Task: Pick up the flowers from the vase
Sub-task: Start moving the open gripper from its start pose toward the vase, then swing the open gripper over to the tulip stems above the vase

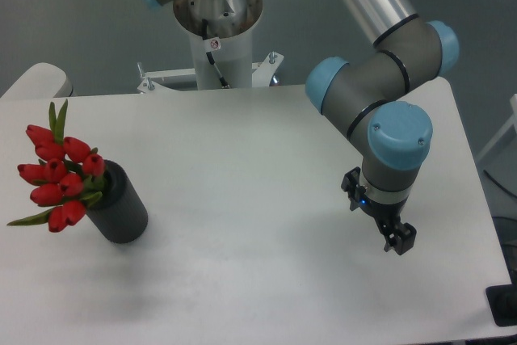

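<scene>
Tabletop (242, 199): a white surface with rounded corners that fills most of the view, set over a grey floor; it carries the vase at the left, and the arm reaches over it at the right.

Arm (380, 78): grey tube sections with light blue joint caps, coming down from the upper right and bending at the wrist over the right part of the tabletop; its round mounting column stands behind the far edge, near the middle.

Vase (119, 209): a dark grey-black cylinder on the left part of the tabletop, appearing tilted with its mouth toward the upper left, well apart from the arm.

Flowers (56, 171): a tight bunch of red tulip buds with narrow green leaves, sitting in the mouth of the vase and spreading out to the left and upward; two leaves stand up above the buds and one long leaf points out low to the left. Nothing touches them.

Gripper (398, 240): black, small, hanging below the blue wrist cap near the right side of the tabletop, pointing down and slightly right.

Fingers: seen nearly end-on from above, small and dark, but they are released; nothing shows between them.
</scene>
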Robot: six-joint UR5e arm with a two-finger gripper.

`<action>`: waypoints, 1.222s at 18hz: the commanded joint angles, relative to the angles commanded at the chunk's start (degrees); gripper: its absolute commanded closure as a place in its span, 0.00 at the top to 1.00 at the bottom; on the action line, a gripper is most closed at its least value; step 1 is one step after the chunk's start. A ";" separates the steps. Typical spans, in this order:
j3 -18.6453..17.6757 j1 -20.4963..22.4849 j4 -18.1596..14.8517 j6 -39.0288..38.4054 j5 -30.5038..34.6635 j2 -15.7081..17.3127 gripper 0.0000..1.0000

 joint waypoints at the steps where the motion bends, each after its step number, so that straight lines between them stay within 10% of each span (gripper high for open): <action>1: 0.00 0.00 0.00 0.00 -0.09 0.09 1.00; 13: -2.20 -3.25 0.00 -8.87 -2.01 1.76 1.00; 22: -9.39 -2.03 0.17 -12.48 -20.89 7.11 1.00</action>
